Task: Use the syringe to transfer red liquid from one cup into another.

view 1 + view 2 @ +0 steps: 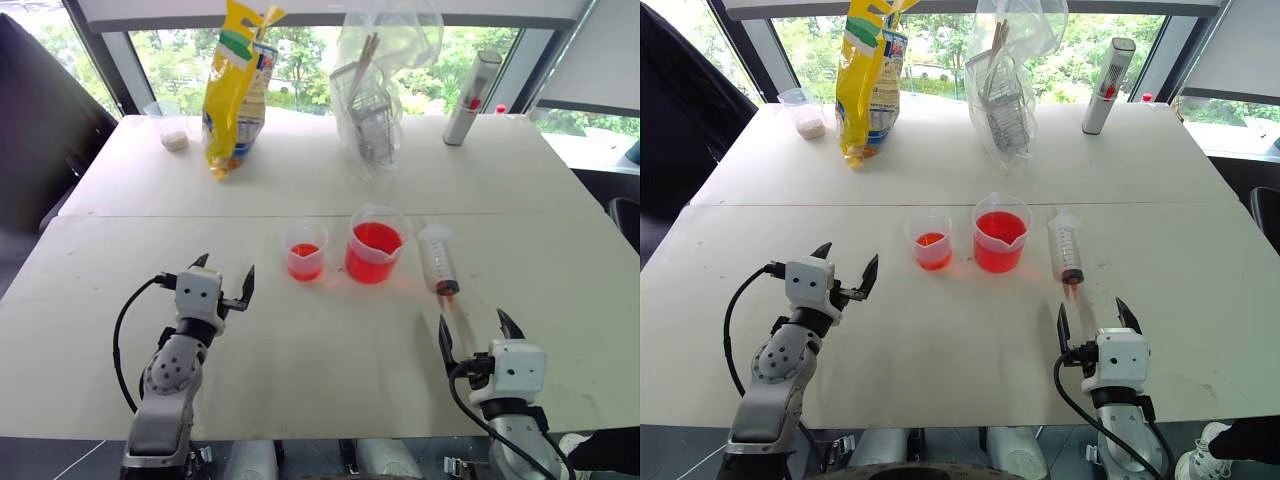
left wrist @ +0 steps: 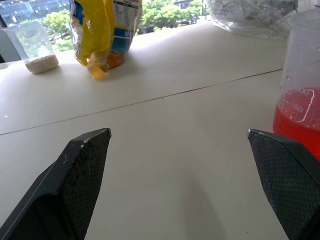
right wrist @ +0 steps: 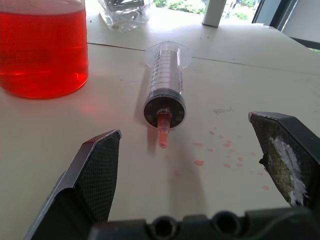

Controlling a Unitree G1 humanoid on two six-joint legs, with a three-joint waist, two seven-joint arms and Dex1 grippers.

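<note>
1. Beside the large beaker of red liquid, on its right, the syringe lies flat on the bench, red tip toward the robot.
2. Left of the beaker stands the small cup.
3. Nearer than the beaker, left hand and right hand are spread wide, holding nothing.

At the middle of the table we find the smaller cup, with the larger beaker just to its right and the syringe lying flat to the right of the beaker, tip toward us. Along the far edge we place, from left to right, a small container, a snack bag, a plastic bag and a tall cylinder. The left gripper stands before and left of the cup, and the right gripper sits before the syringe tip.
</note>
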